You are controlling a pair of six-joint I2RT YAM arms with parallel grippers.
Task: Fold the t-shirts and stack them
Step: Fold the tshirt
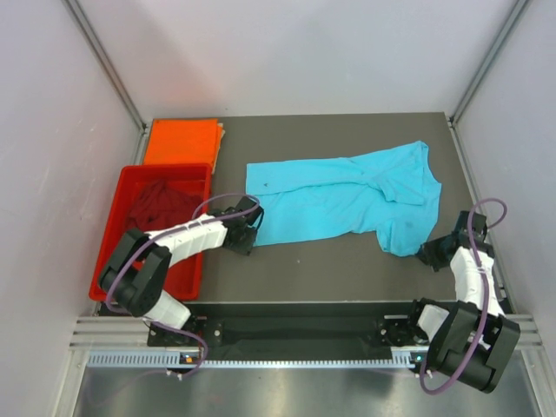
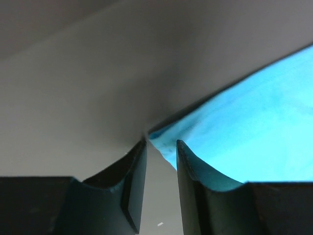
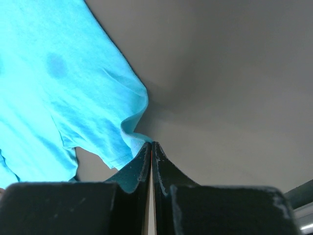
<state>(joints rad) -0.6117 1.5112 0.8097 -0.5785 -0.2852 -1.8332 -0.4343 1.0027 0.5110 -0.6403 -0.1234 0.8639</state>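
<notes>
**Both grippers at the near hem of the turquoise shirt**

Nearest the bases, the left gripper (image 2: pixel 162 143) sat low over the table (image 1: pixel 330 269) with its jaws partly spread. The lower-left corner of the turquoise t-shirt (image 1: pixel 339 204) lay right at the mouth of that gap and ran off to the jaws' right. It did not look clamped.

At the lower right of the top view, the right gripper (image 3: pixel 151 143) had its jaws pressed together. The shirt's curled edge was pinched between the fingertips.

The shirt lay spread and rumpled mid-table with its long axis running left to right, so each arm was at its own end of the near edge. The left arm looked well placed to close and lift a corner.

Further left, the maroon t-shirt (image 1: pixel 161 201) lay heaped in the red plastic tray (image 1: pixel 111 228). Beyond it, at upper left, the orange t-shirt (image 1: pixel 181 141) lay folded flat.

The table was dark grey and matte. Pale walls with metal corner posts enclosed it.
</notes>
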